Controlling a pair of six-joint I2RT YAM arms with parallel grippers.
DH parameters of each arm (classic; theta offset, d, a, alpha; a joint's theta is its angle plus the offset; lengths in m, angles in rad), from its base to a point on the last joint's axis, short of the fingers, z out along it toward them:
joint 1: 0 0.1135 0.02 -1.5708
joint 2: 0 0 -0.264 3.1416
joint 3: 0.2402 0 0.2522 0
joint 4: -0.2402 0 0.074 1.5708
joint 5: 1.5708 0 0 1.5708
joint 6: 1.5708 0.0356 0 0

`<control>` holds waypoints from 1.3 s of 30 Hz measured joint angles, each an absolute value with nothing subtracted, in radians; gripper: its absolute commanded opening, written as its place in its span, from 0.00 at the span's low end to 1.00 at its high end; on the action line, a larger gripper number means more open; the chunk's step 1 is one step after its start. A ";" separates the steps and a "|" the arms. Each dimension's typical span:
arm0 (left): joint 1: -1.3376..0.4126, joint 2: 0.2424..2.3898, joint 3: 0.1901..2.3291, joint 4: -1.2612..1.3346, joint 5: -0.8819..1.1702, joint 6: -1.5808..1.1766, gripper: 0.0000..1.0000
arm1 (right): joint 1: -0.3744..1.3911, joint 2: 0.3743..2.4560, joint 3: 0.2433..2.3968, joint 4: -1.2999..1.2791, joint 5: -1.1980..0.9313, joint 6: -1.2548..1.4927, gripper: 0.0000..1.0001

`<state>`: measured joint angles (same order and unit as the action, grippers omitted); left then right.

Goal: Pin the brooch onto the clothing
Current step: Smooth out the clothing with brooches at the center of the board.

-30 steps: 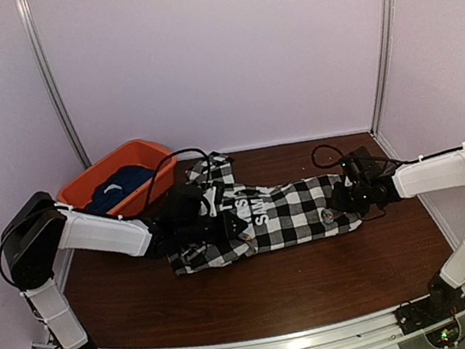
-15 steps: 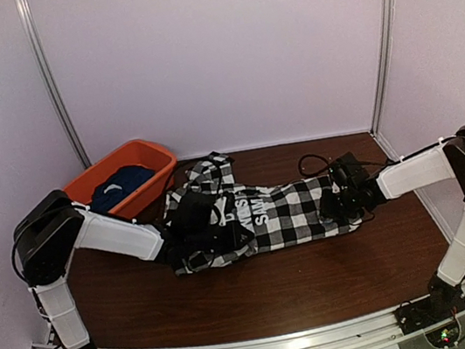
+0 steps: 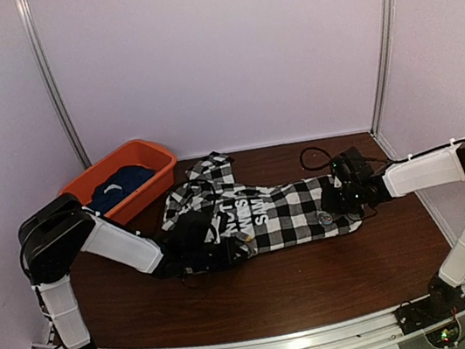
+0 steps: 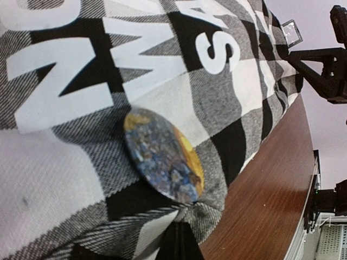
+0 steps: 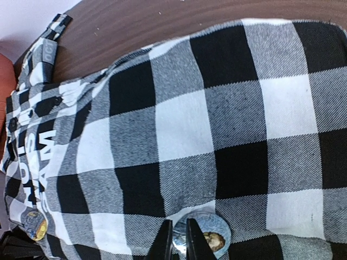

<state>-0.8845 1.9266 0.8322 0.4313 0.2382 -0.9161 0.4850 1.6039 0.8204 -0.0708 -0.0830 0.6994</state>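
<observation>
Left gripper (image 4: 176,245) is fully closed; in the left wrist view its two dark fingers meet in one point at the lower hem of the shirt (image 3: 287,210), and I cannot tell if some cloth is caught between them. Just above these fingers a blue-and-yellow brooch (image 4: 162,157) lies on a grey square of the check pattern, below the white letters (image 4: 81,70) printed on the cloth. From this angle the brooch looks oval, and how it is fastened to the cloth is not visible. The right gripper (image 5: 178,242) is at the other end of the shirt. Its jaws stand only a little apart, with a narrow gap between them. In this gap, and to the right of it, a second brooch (image 5: 209,234) shows, round, with a pale blue face and a small yellow figure. The fingers (image 5: 164,241) are in front of its left part, and I cannot tell if they touch it. The same wrist view also shows the blue-and-yellow brooch far away at the lower left, beside the letters. The shirt is black-and-white checked and lies spread across the middle of the brown table (image 3: 320,280), with the collar end toward the left arm. Behind the left arm, at the back left corner, an orange tub (image 3: 155,152) holds a dark navy garment (image 3: 121,183).
</observation>
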 measured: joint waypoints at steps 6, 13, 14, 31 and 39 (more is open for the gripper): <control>-0.884 1.913 0.829 0.500 0.260 -0.918 0.02 | 0.487 1.512 0.830 -0.109 -0.048 0.675 0.14; -0.884 1.832 0.908 0.461 0.215 -0.854 0.02 | 0.487 1.485 0.831 -0.134 -0.035 0.668 0.16; -0.884 1.830 0.932 0.449 0.200 -0.838 0.02 | 0.487 1.484 0.831 -0.138 -0.033 0.668 0.16; -0.876 1.939 0.931 0.332 0.141 -0.798 0.00 | 0.488 1.358 0.831 -0.216 0.009 0.657 0.20; -0.868 1.909 0.878 0.371 0.155 -0.819 0.42 | 0.492 1.271 0.831 -0.273 0.009 0.636 0.45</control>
